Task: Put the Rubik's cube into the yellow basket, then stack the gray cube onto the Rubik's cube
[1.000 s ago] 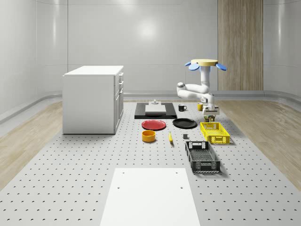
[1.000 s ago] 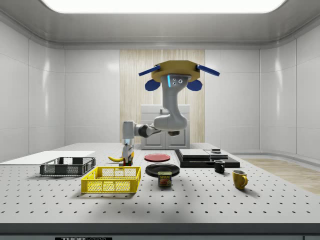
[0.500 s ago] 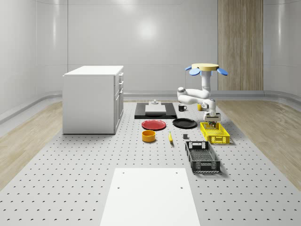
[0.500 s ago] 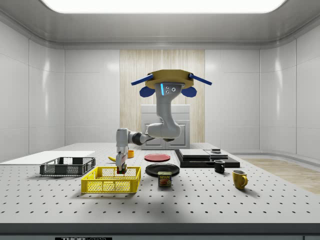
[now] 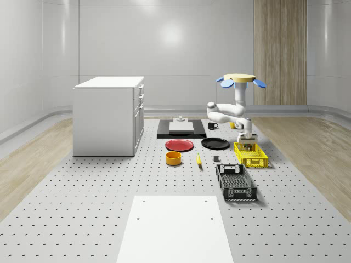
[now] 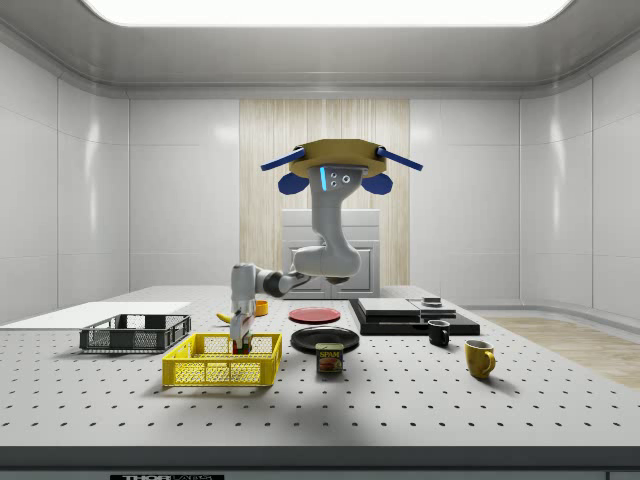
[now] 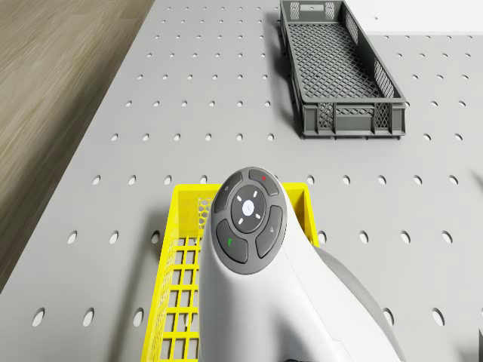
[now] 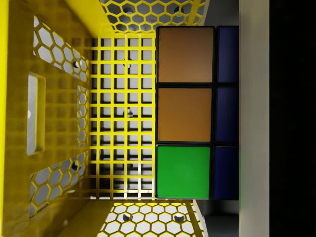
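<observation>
I hover above the perforated surface [image 5: 82, 219] beside the yellow basket [image 6: 222, 366], arm bent down so my pincer [image 6: 238, 340] reaches inside it, pinching the Rubik's cube [image 8: 186, 112] just above the mesh floor. Around the basket: a dark gray crate [image 5: 236, 183] just beyond one end, a Spam tin [image 6: 330, 358] and black plate [image 5: 215, 143] near its side, a red plate [image 5: 179, 145], an orange bowl [image 5: 173, 158] and a banana [image 5: 198, 160] farther off.
</observation>
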Motion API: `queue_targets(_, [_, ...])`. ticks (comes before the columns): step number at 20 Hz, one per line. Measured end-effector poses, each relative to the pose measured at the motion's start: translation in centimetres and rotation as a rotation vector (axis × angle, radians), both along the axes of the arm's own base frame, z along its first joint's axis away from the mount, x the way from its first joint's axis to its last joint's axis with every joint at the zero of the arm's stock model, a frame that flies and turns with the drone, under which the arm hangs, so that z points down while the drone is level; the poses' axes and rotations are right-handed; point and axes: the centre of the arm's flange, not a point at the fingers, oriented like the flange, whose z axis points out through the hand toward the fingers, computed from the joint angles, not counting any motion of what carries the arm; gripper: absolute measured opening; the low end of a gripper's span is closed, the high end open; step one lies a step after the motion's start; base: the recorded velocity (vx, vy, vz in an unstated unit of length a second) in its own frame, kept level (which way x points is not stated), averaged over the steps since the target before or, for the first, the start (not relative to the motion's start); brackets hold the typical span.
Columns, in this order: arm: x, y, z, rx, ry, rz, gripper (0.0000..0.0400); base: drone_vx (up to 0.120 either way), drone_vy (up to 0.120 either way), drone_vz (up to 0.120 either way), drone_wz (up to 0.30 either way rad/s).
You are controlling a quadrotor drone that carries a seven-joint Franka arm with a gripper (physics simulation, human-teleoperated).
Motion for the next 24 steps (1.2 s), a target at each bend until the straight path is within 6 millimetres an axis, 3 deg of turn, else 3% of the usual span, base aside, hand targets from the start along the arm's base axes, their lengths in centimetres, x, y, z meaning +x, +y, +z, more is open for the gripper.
queue_targets(10, [0.0,0.0,3.5,0.0,0.0,0.0,0.0321,0.0,0.0,0.0,0.0])
queue_targets(13, [0.0,0.0,3.7,-0.002,0.0,-0.006,0.0364,0.0,0.0,0.013,0.0])
queue_targets(18, [0.0,0.0,3.6,-0.004,0.001,-0.002,0.039,0.016,0.0,0.12,0.0])
queue_targets(24, [0.0,0.0,3.6,-0.005,0.002,-0.001,0.0398,0.12,-0.12,0.12,0.0])
